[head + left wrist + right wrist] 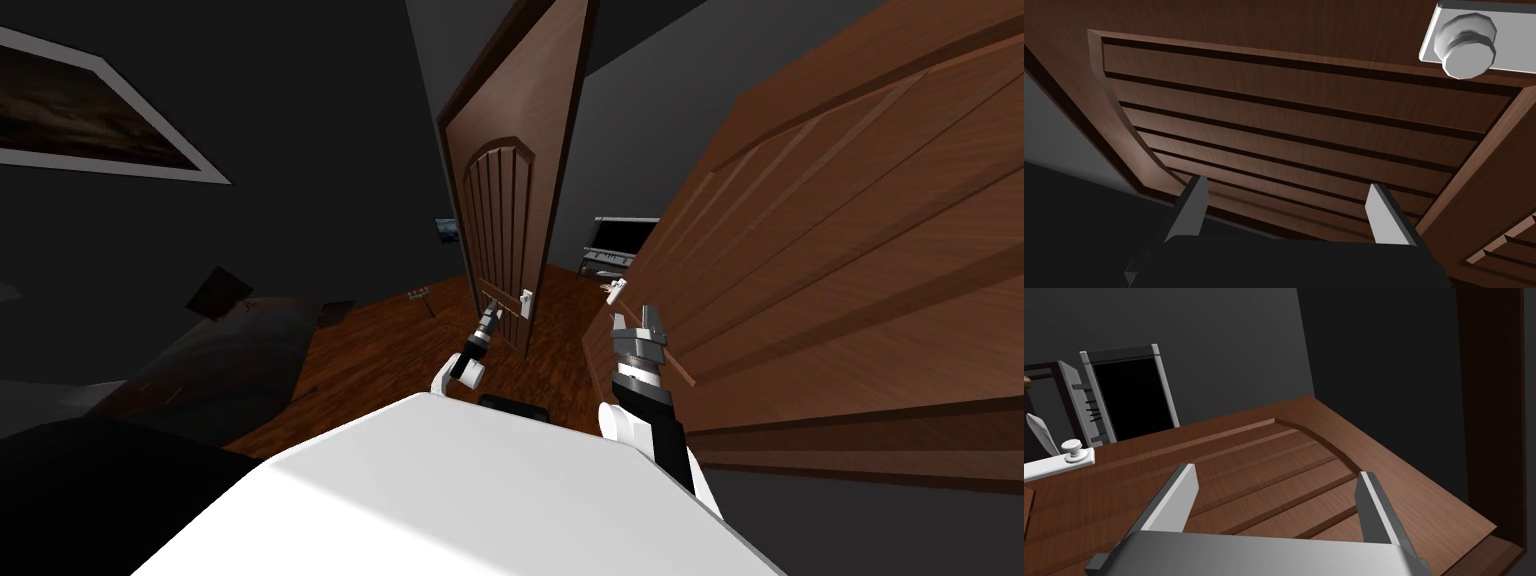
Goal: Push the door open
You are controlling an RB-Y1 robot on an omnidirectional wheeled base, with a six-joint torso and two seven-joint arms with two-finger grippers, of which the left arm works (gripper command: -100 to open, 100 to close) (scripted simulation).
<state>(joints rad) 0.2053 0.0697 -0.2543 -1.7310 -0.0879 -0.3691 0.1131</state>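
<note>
Reaching forward, the left arm brings the left gripper [1286,202] close to the left door [1304,115] near its knob [1466,42], fingers spread and empty. The right gripper [1274,498], raised, equally wide and empty, faces the right door [1264,463]. Both brown panelled doors stand ajar just ahead.

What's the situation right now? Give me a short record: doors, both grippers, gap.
left door: brown, panelled, ajar
right door: brown, panelled, ajar
left gripper: open, facing left door near its knob
right gripper: open, over right door's panels
contact: cannot tell for either
gap: wood floor shows between the doors
</note>
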